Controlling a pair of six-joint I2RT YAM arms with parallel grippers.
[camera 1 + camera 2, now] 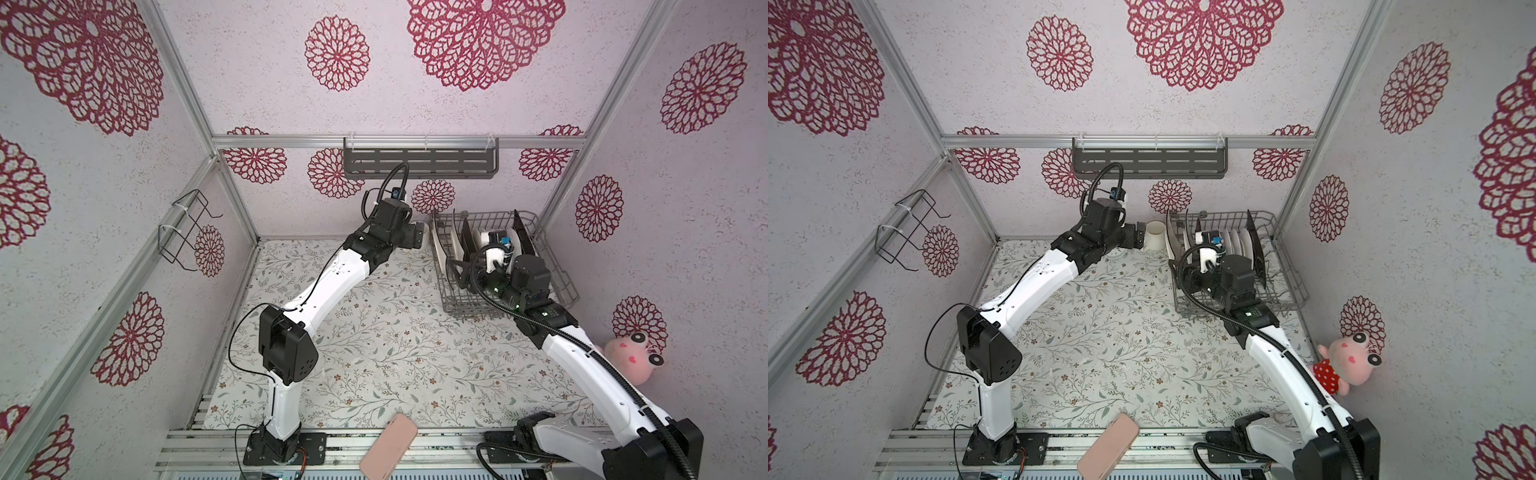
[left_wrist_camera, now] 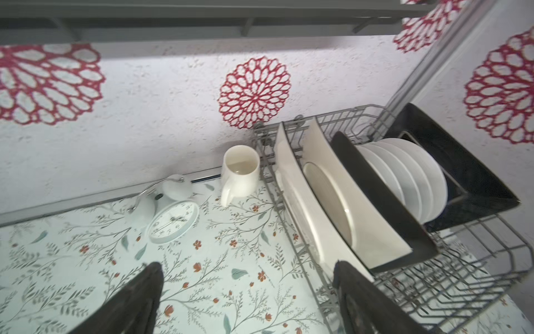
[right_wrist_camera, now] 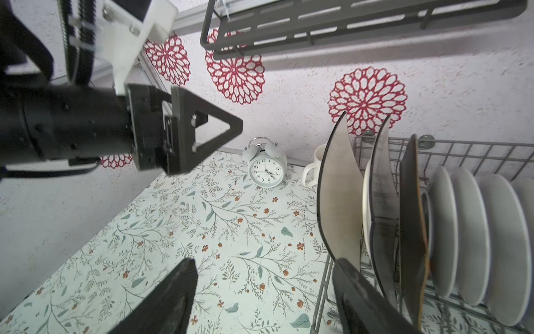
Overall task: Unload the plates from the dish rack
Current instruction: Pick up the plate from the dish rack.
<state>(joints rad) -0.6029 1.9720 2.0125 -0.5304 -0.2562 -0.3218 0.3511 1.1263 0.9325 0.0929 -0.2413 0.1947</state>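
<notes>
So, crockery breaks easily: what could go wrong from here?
The square plates and round white plates stand close together in the dish rack; pulling one may drag a neighbour. The white mug and alarm clock stand near the rack and the open left pincer; a swing might topple them.

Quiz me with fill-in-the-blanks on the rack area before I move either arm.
1. The ____ stands on the table between the alarm clock and the dish rack.
2. The left pincer and the right pincer are both ____, holding nothing.
3. The round white plates stand in a row between two square plates with ____ backs.
Missing words: mug; open; black.
</notes>
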